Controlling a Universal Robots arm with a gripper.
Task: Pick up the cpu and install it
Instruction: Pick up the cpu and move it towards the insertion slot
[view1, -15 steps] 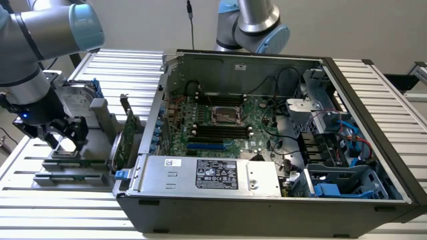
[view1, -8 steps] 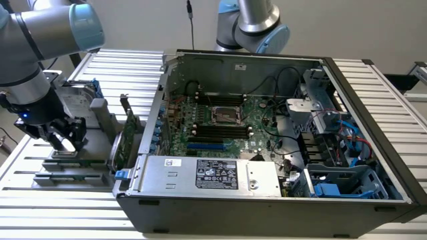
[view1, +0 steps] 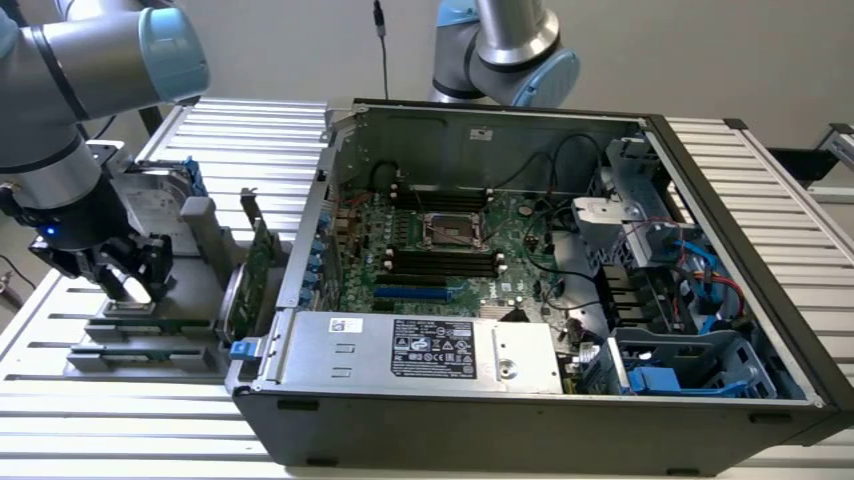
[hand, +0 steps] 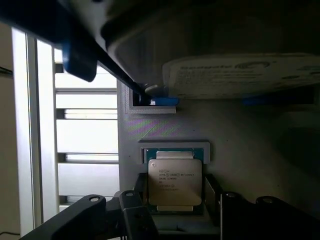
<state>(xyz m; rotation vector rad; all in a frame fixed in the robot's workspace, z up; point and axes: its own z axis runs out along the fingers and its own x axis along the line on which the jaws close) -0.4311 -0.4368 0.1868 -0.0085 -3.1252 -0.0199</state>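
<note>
We note jaws clamped on both sides of the cpu (hand: 175, 179), which lies flat in its grey holder (hand: 165, 131) near the table (view1: 134, 430) edge on the exterior view's left.

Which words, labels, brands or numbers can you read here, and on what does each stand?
None can be quoted.
cpu: printed lines on its metal top, too blurred to read.
hard drive label: pale print, too blurred to read.
power supply label: white print on black, too small to read.
white sticker beside it: too small to read.
</note>
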